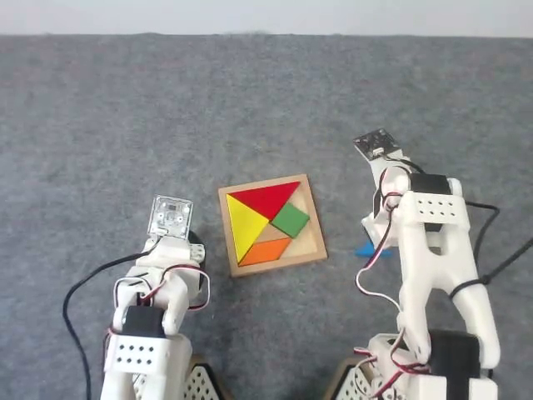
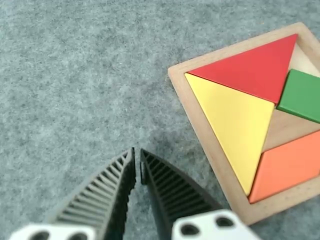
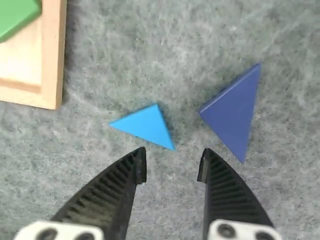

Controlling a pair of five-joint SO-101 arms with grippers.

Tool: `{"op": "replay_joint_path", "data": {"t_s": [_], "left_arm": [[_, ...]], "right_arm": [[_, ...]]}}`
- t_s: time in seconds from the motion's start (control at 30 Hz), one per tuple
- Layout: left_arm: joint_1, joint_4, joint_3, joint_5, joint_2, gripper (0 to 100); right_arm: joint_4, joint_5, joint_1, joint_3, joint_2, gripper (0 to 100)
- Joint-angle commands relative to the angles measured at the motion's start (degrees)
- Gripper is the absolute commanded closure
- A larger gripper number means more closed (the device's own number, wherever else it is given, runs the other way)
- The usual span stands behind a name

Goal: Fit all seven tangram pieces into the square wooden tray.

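High: wooden tray [image 1: 309, 240] between my arms, holding red triangle [image 1: 265, 200], yellow triangle [image 1: 243, 223], green square [image 1: 290, 220], orange piece [image 1: 266, 250].
Left wrist: my left claw [image 2: 138, 159] pressed together beside the tray.
Right wrist: my right claw [image 3: 170, 165] spread; light blue triangle [image 3: 145, 126], dark blue triangle [image 3: 235, 112] just ahead.

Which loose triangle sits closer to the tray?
The light blue triangle; it lies between the tray corner and the larger navy triangle, which sits farther out.

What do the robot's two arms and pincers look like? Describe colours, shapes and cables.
Both arms, left arm and right arm, are white shells with black motors. Red, white and black cables loop along them. The left pincer and right pincer are black, ribbed and tapering.
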State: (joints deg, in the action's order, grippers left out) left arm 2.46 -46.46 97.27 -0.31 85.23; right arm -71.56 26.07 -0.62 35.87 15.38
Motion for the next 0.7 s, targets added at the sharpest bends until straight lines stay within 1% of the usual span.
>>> {"op": "replay_joint_path", "data": {"t_s": [0.0,0.1,0.27,0.43,0.57,0.67], "left_arm": [[0.18,-0.26,-0.48,0.35,0.79,98],[0.18,-0.26,-0.48,0.35,0.79,98],[0.18,-0.26,-0.48,0.35,0.79,98],[0.18,-0.26,-0.48,0.35,0.79,98],[0.18,-0.26,-0.48,0.35,0.79,98],[0.18,-0.26,-0.48,0.35,0.79,98]], "right_arm": [[0.31,-0.79,2.24,-6.24,-1.01,82.8],[0.13,-0.35,4.79,-9.49,-6.55,81.7],[-0.22,5.45,5.76,-13.36,-14.11,72.7],[0.22,6.51,6.46,-14.59,-18.33,72.4],[0.31,8.79,6.46,-14.68,-22.11,72.4],[0.4,8.88,7.25,-16.7,-25.89,72.4]]}}
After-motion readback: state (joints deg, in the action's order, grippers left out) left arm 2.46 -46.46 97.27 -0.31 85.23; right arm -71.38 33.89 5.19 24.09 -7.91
